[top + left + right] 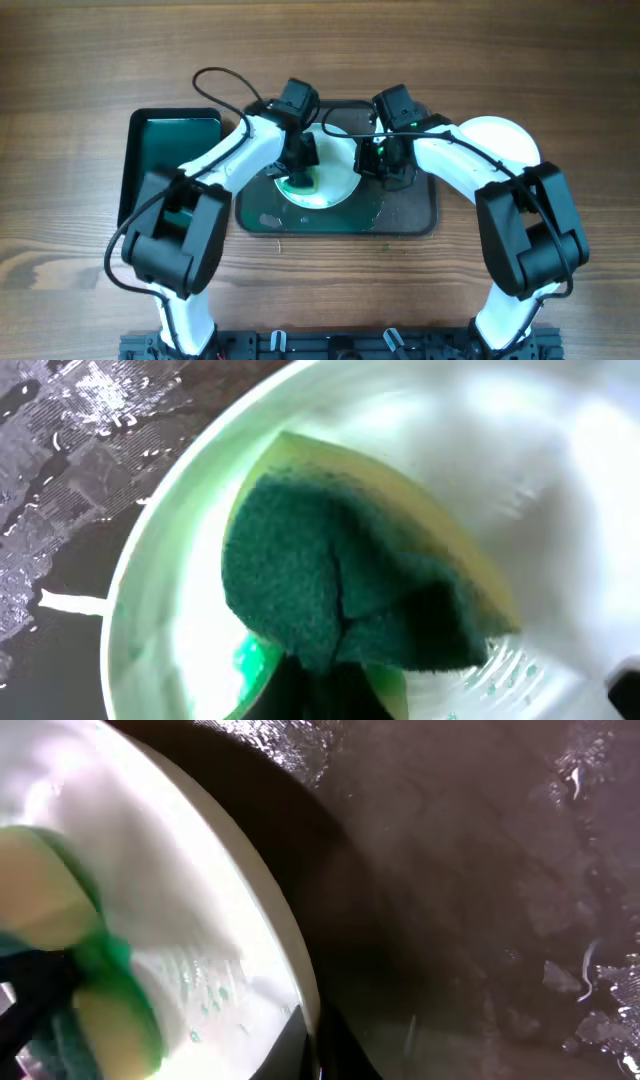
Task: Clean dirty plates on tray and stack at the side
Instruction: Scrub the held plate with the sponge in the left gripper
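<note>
From overhead, the wooden table [60,60] carries two trays: a large grey tray [410,215] in the middle and a narrower green tray [170,140] just beside its left edge. Two white plates show. One dirty plate [335,165] lies on the grey tray, left of its middle. A second plate [495,135] sits off the tray to the right, half under the right arm; whether more lie beneath it cannot be told. The left gripper [297,176] presses one sponge [298,187] onto the dirty plate, and the right gripper [383,165] sits at that plate's right rim. The far third of the table is bare wood. No writing can be read in any view

The left wrist view shows the sponge [330,580], green face up with a yellow layer behind, folded where the left gripper [320,695] pinches it with its fingers closed on it. It rests in the dirty plate [560,480], with one teal smear [255,660] beside it. Wet grey tray [60,480] shows past the plate's rim

The right wrist view shows the right gripper [305,1055] closed on the rim of the dirty plate [150,840]. The sponge [45,890] is at the left and teal flecks [205,1000] lie near the rim. Open, wet grey tray [480,920] fills the right side
</note>
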Motion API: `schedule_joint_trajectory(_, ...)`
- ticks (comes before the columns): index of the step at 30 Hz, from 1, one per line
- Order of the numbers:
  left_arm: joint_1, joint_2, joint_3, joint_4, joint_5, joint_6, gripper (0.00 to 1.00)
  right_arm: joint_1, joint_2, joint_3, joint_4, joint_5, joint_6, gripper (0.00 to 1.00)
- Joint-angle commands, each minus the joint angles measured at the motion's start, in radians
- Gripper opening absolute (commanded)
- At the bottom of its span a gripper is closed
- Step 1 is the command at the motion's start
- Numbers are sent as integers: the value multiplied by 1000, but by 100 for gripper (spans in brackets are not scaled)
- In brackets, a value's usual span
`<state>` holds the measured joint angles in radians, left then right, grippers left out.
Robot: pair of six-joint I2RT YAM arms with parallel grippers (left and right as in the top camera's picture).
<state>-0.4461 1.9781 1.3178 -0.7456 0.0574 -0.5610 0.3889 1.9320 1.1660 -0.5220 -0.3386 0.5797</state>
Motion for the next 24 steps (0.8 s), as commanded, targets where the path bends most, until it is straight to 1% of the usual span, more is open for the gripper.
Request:
schedule_joint_trajectory(1,3,99,-12,-5,25,-52,4,5,10,3,12,4,23,4)
schedule_joint_trajectory(3,3,102,-12,27,277,137,4,5,10,3,13,4,23,4)
schedule_joint_trajectory(4,3,102,-12,42,372,212,4,5,10,3,13,4,22,4)
schedule_joint_trajectory(5,3,102,-12,62,510,317,4,5,10,3,13,4,23,4)
schedule_joint_trajectory(6,3,102,-11,87,681,441,4,5,10,3,13,3,22,4)
schedule_joint_trajectory(7,3,102,-11,116,716,453,4,5,10,3,13,4,22,4)
schedule_joint_trajectory(8,6,102,-11,145,708,448,4,5,10,3,13,4,21,4)
schedule_joint_trajectory(9,7,102,-11,179,678,421,4,5,10,3,13,4,21,4)
schedule_joint_trajectory(11,14,102,-11,220,511,285,4,5,10,3,13,3,21,4)
schedule_joint_trajectory(12,24,102,-11,227,390,219,4,5,10,3,11,4,21,4)
schedule_joint_trajectory(14,43,102,-10,225,159,126,4,5,10,3,11,4,18,4)
schedule_joint_trajectory(15,51,102,-10,217,4,74,4,5,10,3,12,4,18,4)
schedule_joint_trajectory(16,54,101,-4,188,-158,24,4,5,10,3,12,4,14,4)
schedule_joint_trajectory(17,54,101,8,154,-260,-13,4,5,10,3,12,4,14,4)
schedule_joint_trajectory(20,50,101,37,77,-439,-86,4,5,10,3,12,3,14,4)
schedule_joint_trajectory(22,50,101,37,46,-486,-126,4,5,10,3,11,3,6,4)
schedule_joint_trajectory(24,50,101,37,4,-486,-132,4,5,10,3,4,3,6,4)
